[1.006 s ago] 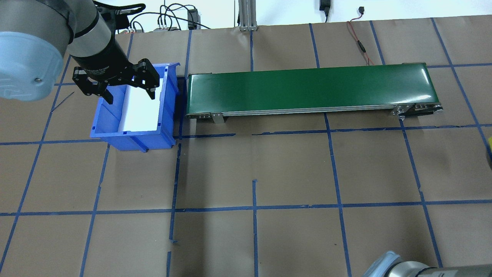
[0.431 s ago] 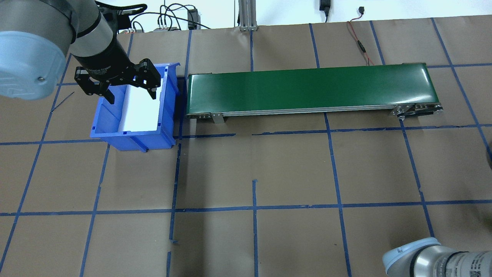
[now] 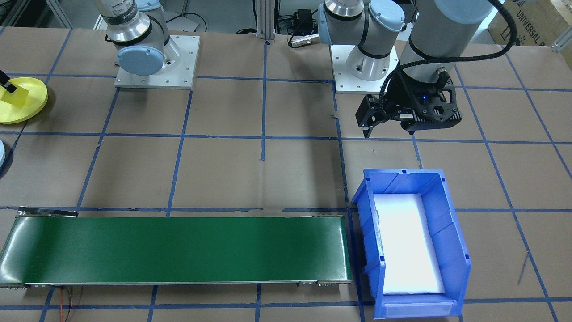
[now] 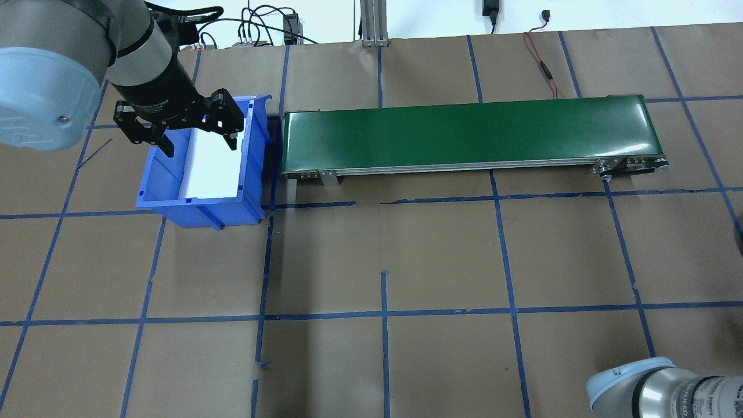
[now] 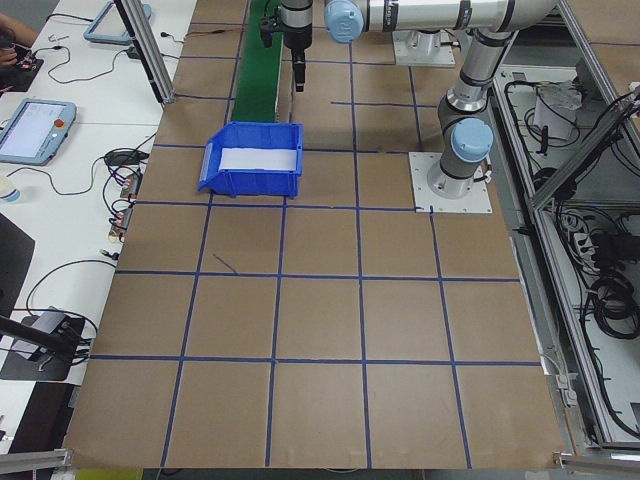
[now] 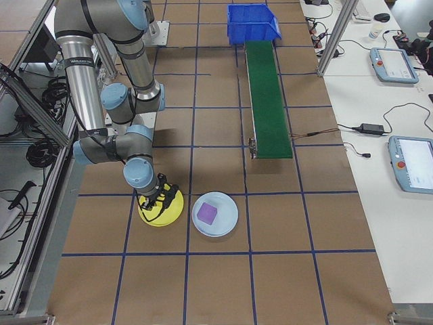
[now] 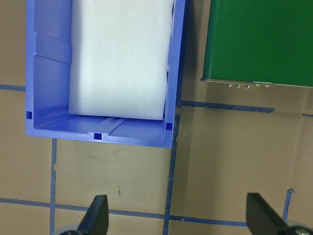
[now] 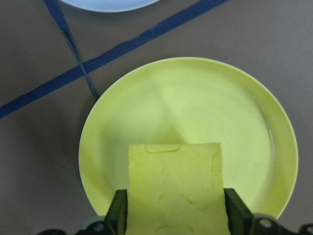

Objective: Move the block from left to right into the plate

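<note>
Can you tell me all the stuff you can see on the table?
conveyor belt: one, green, across the table's far side
bin: one, blue, at the belt's left end
foam pad: one, white, inside the bin
yellow plate: one, on the robot's right
yellow block: one, held over the yellow plate
pale blue plate: one, beside the yellow plate
purple block: one, on the pale blue plate
left gripper: black, open, above the bin
right gripper: shut on the yellow block
</note>
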